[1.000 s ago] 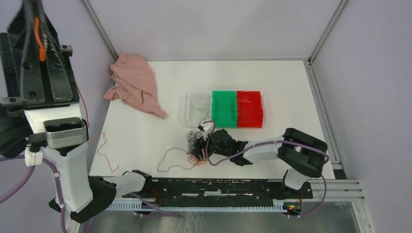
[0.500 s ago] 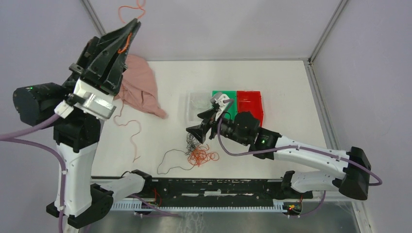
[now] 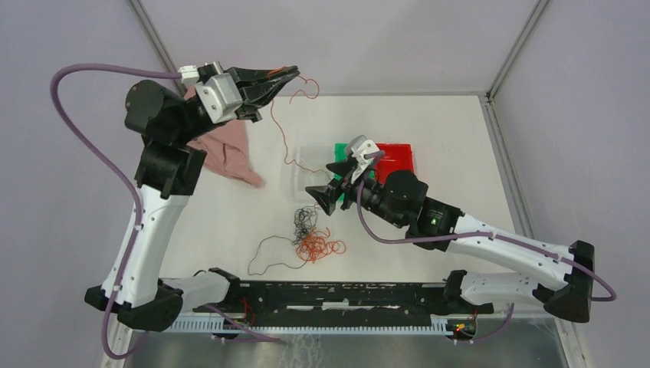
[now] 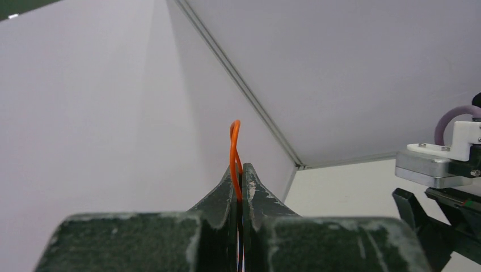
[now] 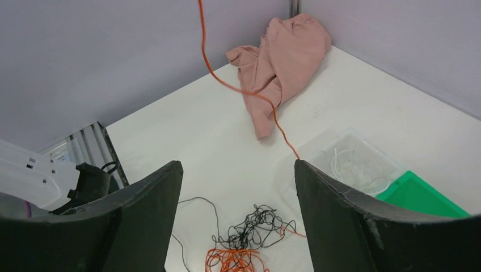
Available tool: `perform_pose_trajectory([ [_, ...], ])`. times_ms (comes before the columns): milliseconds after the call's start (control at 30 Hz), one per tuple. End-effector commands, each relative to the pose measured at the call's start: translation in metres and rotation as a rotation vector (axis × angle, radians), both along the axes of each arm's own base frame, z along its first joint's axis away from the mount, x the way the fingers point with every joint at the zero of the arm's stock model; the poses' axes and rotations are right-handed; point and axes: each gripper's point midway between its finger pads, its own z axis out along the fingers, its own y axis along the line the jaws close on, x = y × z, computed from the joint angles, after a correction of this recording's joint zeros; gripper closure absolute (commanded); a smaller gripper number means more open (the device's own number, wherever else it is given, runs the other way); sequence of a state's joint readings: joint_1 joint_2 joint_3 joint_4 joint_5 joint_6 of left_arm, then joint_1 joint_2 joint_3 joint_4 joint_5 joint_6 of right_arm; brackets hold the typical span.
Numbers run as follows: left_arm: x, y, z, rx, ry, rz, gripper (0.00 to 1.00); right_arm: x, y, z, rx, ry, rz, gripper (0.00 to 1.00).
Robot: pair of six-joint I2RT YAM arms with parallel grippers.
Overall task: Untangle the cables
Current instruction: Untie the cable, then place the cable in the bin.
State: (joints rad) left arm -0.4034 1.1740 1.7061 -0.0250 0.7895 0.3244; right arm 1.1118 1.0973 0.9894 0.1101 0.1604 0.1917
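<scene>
The left gripper [image 3: 285, 73] is up high, its jaws pressed together on an orange wire [image 3: 273, 115]. A short loop pokes out past the tips, and the rest trails down below them to the edge of the clear bin [image 3: 300, 182], which has whitish strands [image 5: 351, 167] in it. The right gripper [image 3: 329, 182] hangs with its jaws wide apart and nothing between them. Below and just ahead of those jaws, the tangle of black and orange wires [image 3: 310, 236] lies on the table [image 3: 444, 138]. A pink cloth [image 3: 230, 146] sits farther beyond.
</scene>
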Motion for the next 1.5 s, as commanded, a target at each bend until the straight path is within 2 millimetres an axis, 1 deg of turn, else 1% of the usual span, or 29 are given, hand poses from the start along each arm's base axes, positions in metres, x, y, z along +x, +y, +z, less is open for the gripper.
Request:
perform_pose_trajectory([
  [0, -0.012, -0.014, 0.006, -0.018, 0.044, -0.08, 0.97, 0.02, 0.006, 0.033, 0.015, -0.08, -0.061, 0.22],
  [33, -0.011, -0.018, 0.008, -0.015, 0.042, -0.086, 0.97, 0.024, 0.011, 0.035, 0.006, -0.089, -0.06, 0.22],
  [67, -0.008, -0.022, 0.007, -0.011, 0.049, -0.091, 0.97, 0.028, 0.019, 0.032, -0.011, -0.09, -0.058, 0.22],
  [100, -0.008, -0.025, 0.008, -0.008, 0.048, -0.097, 0.97, 0.03, 0.023, 0.036, -0.009, -0.099, -0.049, 0.22],
  [133, -0.007, -0.027, 0.009, -0.005, 0.049, -0.104, 0.97, 0.033, 0.032, 0.033, -0.02, -0.099, -0.038, 0.22],
  [167, -0.007, -0.029, 0.009, -0.004, 0.048, -0.109, 0.97, 0.036, 0.038, 0.035, -0.021, -0.105, -0.034, 0.22],
  [233, -0.009, -0.033, 0.011, -0.006, 0.047, -0.119, 0.97, 0.046, 0.047, 0.029, -0.059, -0.108, -0.047, 0.26],
  [267, -0.009, -0.033, 0.012, -0.007, 0.045, -0.122, 0.97, 0.052, 0.048, 0.029, -0.075, -0.111, -0.063, 0.3],
  [300, -0.011, -0.034, 0.013, -0.007, 0.041, -0.126, 0.97, 0.058, 0.046, 0.027, -0.085, -0.114, -0.091, 0.38],
  [367, -0.013, -0.035, 0.014, -0.008, 0.038, -0.132, 0.97, 0.067, 0.039, 0.024, -0.086, -0.115, -0.14, 0.48],
  [400, -0.014, -0.035, 0.015, -0.009, 0.038, -0.135, 0.97, 0.07, 0.036, 0.025, -0.068, -0.108, -0.153, 0.51],
  [433, -0.015, -0.035, 0.016, -0.01, 0.035, -0.137, 0.97, 0.074, 0.032, 0.024, -0.049, -0.095, -0.157, 0.52],
  [467, -0.015, -0.036, 0.016, -0.01, 0.035, -0.14, 0.97, 0.072, 0.032, 0.025, -0.031, -0.087, -0.128, 0.49],
  [567, -0.016, -0.037, 0.017, -0.009, 0.027, -0.141, 0.97, 0.058, 0.039, 0.025, -0.019, -0.092, -0.03, 0.34],
  [600, -0.015, -0.038, 0.017, -0.009, 0.024, -0.14, 0.97, 0.054, 0.039, 0.022, -0.019, -0.094, -0.009, 0.31],
  [667, -0.016, -0.038, 0.018, -0.009, 0.02, -0.139, 0.97, 0.048, 0.037, 0.015, -0.025, -0.097, 0.014, 0.27],
  [733, -0.016, -0.039, 0.019, -0.008, 0.017, -0.142, 0.97, 0.045, 0.034, 0.007, -0.046, -0.095, 0.029, 0.26],
  [833, -0.017, -0.041, 0.02, -0.002, 0.006, -0.143, 0.97, 0.039, 0.033, -0.004, -0.067, -0.082, 0.055, 0.27],
  [967, -0.018, -0.042, 0.027, -0.007, -0.014, -0.134, 0.97, 0.036, 0.029, -0.02, -0.089, -0.062, 0.06, 0.29],
  [1033, -0.02, -0.043, 0.03, -0.01, -0.021, -0.137, 0.97, 0.035, 0.028, -0.022, -0.08, -0.062, 0.063, 0.29],
  [1133, -0.02, -0.045, 0.034, -0.013, -0.029, -0.138, 0.97, 0.037, 0.036, -0.017, -0.066, -0.061, 0.076, 0.3],
  [1233, -0.022, -0.045, 0.041, -0.023, -0.041, -0.133, 0.97, 0.044, 0.045, -0.008, -0.054, -0.066, 0.065, 0.33],
  [1300, -0.023, -0.044, 0.045, -0.025, -0.05, -0.131, 0.97, 0.05, 0.05, 0.0, -0.044, -0.074, 0.058, 0.38],
  [1400, -0.024, -0.043, 0.052, -0.032, -0.063, -0.127, 0.97, 0.06, 0.052, 0.01, -0.028, -0.083, 0.033, 0.45],
  [1467, -0.026, -0.042, 0.059, -0.042, -0.08, -0.126, 0.97, 0.066, 0.052, 0.013, -0.024, -0.083, 0.018, 0.48],
])
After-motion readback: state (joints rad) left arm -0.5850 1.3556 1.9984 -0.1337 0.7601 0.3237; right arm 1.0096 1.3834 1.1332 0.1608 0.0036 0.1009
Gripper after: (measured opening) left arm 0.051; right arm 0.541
